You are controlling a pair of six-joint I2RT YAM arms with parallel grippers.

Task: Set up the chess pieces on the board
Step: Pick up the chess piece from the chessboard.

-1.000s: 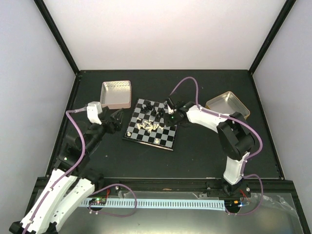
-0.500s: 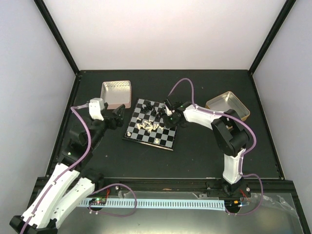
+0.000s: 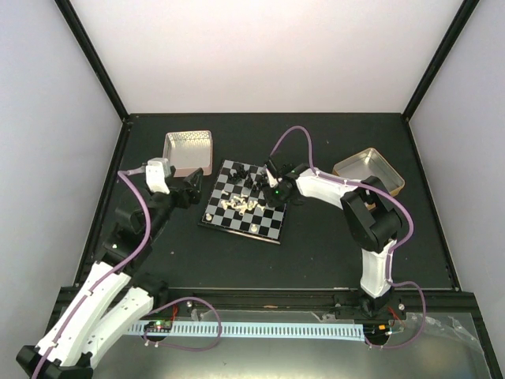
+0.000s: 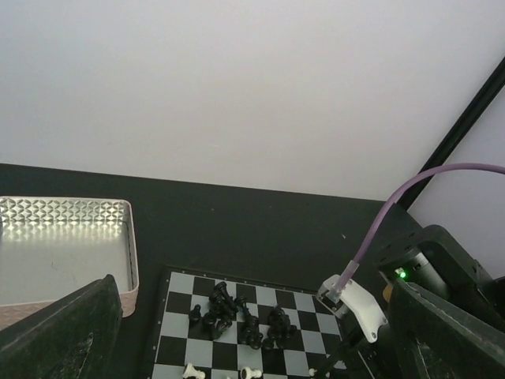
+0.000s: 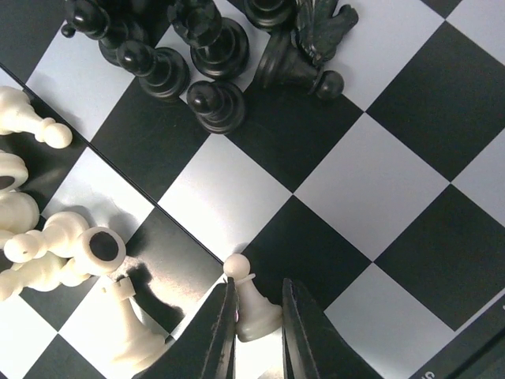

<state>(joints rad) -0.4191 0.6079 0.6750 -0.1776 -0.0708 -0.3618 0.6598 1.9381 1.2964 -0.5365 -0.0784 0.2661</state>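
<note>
The board (image 3: 246,202) lies mid-table, with black chess pieces (image 4: 237,316) heaped at its far side and cream-white ones (image 3: 241,204) lying in the middle. My right gripper (image 5: 256,332) is low over the board's right part. Its fingers (image 5: 223,335) press on both sides of a tipped-over white pawn (image 5: 252,304). More white pieces (image 5: 47,253) lie tipped to the pawn's left, and black pieces (image 5: 213,47) cluster beyond it. Left of the board my left gripper (image 3: 189,189) hovers, wide open and holding nothing. In the left wrist view its fingers (image 4: 63,332) frame the board (image 4: 177,341).
A pink square tin (image 3: 188,151) sits at the back left, close to the left gripper. A gold tin (image 3: 368,170) sits at the back right, behind the right arm. Black frame posts edge the dark table.
The right gripper's jaws have narrowed onto the white pawn. The left gripper has moved a little forward and right toward the board, staying open.
</note>
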